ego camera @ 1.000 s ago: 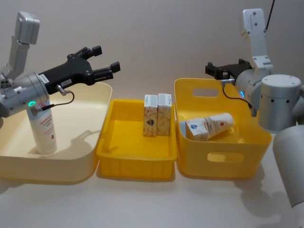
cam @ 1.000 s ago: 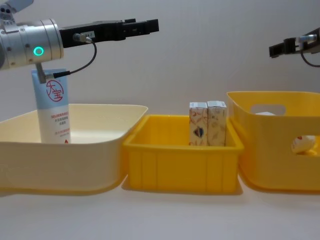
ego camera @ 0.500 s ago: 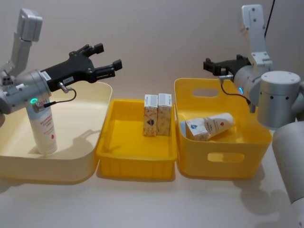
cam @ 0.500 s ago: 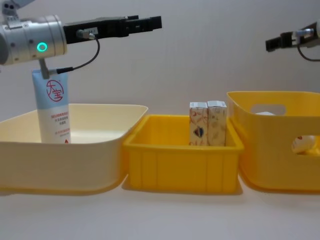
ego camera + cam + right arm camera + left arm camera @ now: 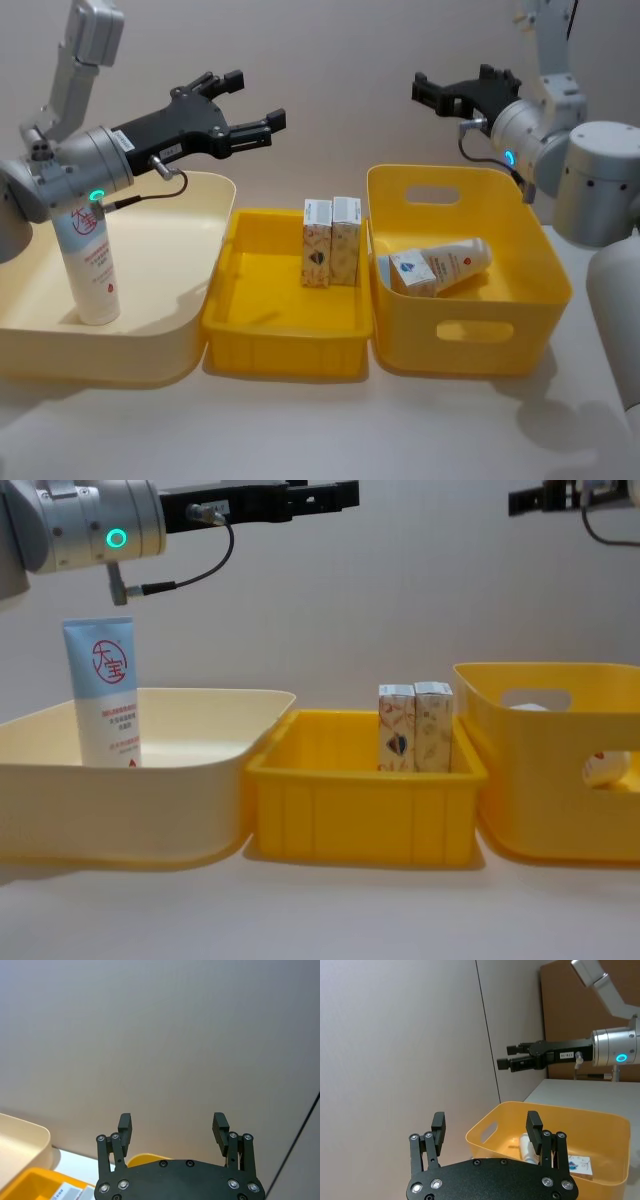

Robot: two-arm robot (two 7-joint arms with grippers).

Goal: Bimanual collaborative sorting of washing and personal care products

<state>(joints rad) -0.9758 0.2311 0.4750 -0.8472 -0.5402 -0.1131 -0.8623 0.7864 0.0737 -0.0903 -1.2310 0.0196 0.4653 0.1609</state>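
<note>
A light-blue tube with a red circle logo stands upright in the cream bin. Two pale cartons stand side by side in the low yellow tray. Another tube lies inside the deep yellow basket. My left gripper hovers open and empty, high above the cream bin's far right corner. High over the basket's back rim, my right gripper is also open and empty.
The three containers sit in a row, touching, with bare table in front. A plain wall stands close behind. In the left wrist view the right gripper shows above the basket.
Both arms have risen. The left gripper moved up and rightward, away from the tube; the right gripper moved up and slightly left. The products have not moved.
</note>
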